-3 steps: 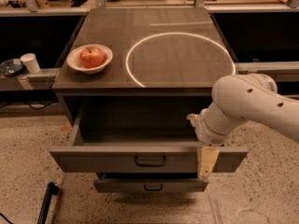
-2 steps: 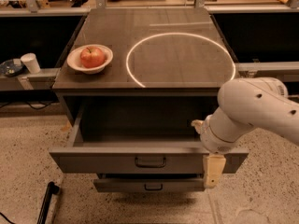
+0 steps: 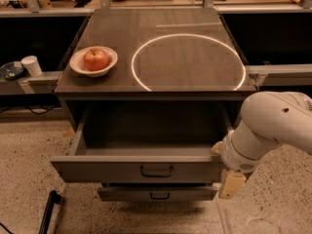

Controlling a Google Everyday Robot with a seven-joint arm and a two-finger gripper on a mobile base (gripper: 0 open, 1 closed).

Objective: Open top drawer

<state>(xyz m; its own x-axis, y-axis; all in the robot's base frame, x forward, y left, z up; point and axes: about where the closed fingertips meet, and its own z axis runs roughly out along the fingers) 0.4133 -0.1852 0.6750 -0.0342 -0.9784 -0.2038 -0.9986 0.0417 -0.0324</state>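
Note:
The top drawer (image 3: 146,169) of the grey cabinet stands pulled out towards me, its inside dark and apparently empty. Its front panel carries a small black bar handle (image 3: 157,171) at centre. My gripper (image 3: 229,182) hangs at the end of the white arm (image 3: 273,126), just off the right front corner of the drawer's front panel, well to the right of the handle. It holds nothing that I can see. A shorter drawer (image 3: 156,194) below sticks out slightly.
On the cabinet top (image 3: 161,28) a white bowl (image 3: 94,62) holds a red apple (image 3: 96,59), beside a bright ring of light (image 3: 189,62). A white cup (image 3: 32,65) stands on the left ledge. A black bar (image 3: 48,211) lies on the speckled floor at lower left.
My gripper and arm have moved right and towards me, still near the drawer's right front corner. The drawer stays open as before.

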